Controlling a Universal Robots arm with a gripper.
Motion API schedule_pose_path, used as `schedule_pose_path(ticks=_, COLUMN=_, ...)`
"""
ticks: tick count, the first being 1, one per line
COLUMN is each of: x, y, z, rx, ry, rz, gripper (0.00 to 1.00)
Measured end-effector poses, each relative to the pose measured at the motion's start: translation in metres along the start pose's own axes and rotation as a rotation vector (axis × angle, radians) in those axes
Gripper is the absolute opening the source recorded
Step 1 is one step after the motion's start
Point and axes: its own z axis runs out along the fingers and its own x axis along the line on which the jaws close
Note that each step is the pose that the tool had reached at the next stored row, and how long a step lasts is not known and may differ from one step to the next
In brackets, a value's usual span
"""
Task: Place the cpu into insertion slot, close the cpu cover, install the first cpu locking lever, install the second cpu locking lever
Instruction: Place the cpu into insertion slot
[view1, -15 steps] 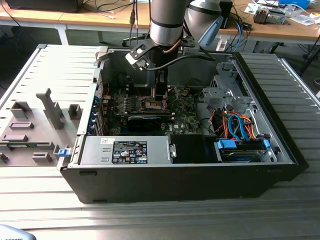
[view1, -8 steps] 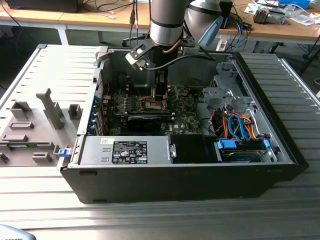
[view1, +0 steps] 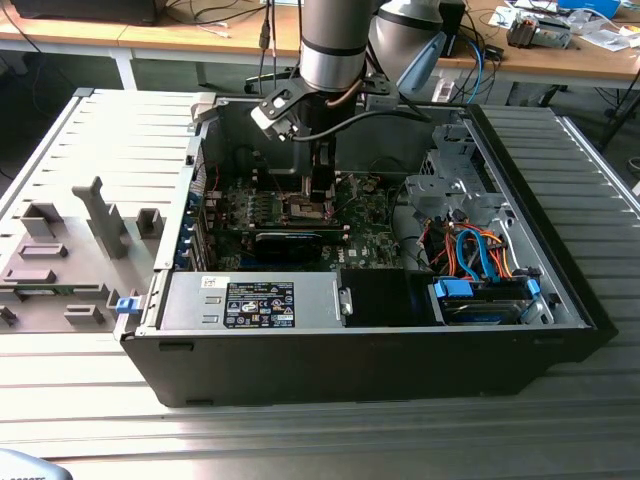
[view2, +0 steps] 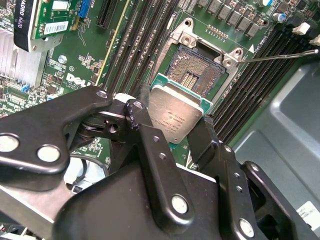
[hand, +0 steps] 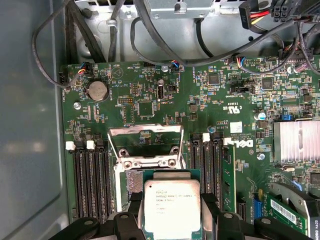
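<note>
Second wrist view, cpu (view2: 175, 116) between jaws, covering part of insertion slot (view2: 197, 70)

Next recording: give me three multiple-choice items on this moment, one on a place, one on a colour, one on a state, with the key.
1. Where is the chip? A seated in the socket; B held in the gripper, by the socket; C loose on the board.
2. Board colour? A red; B blue; C green.
3. The socket's cover is: A raised; B shut; C missing.
Key: B, the gripper clamps the chip and the socket's pins show bare; C, the board is green; A, the cover's frame stands tilted up.
</note>
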Motion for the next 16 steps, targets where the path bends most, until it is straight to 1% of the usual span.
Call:
schedule_pose_path(ticks=4, x=0.0000, y=0.0000, z=0.0007, rx=0.0000, ry=-0.0001, rz=-0.001, gripper=0.55)
schedule_pose_path(ticks=5, x=0.0003, y=0.0000, z=0.0009, rx=-0.0005, ry=-0.0002, rz=-0.013, gripper=0.55)
schedule_pose_path(ticks=7, x=0.0005, y=0.0000, z=0.0010, rx=-0.0015, ry=-0.0012, rz=-0.051, gripper=0.55)
schedule_pose_path(ticks=8, x=0.0007, y=0.0000, z=0.0012, rx=-0.0020, ry=-0.0014, rz=-0.062, gripper=0.55)
schedule_pose_path(ticks=12, x=0.0012, y=-0.0004, z=0.0016, rx=-0.0019, ry=-0.0017, rz=-0.063, gripper=0.55)
schedule_pose_path(ticks=14, x=0.0012, y=-0.0015, z=0.0043, rx=-0.0020, ry=-0.0016, rz=-0.063, gripper=0.55)
schedule_pose_path(ticks=16, x=0.0012, y=-0.0015, z=0.0046, rx=-0.0020, ry=-0.0015, rz=-0.063, gripper=0.55)
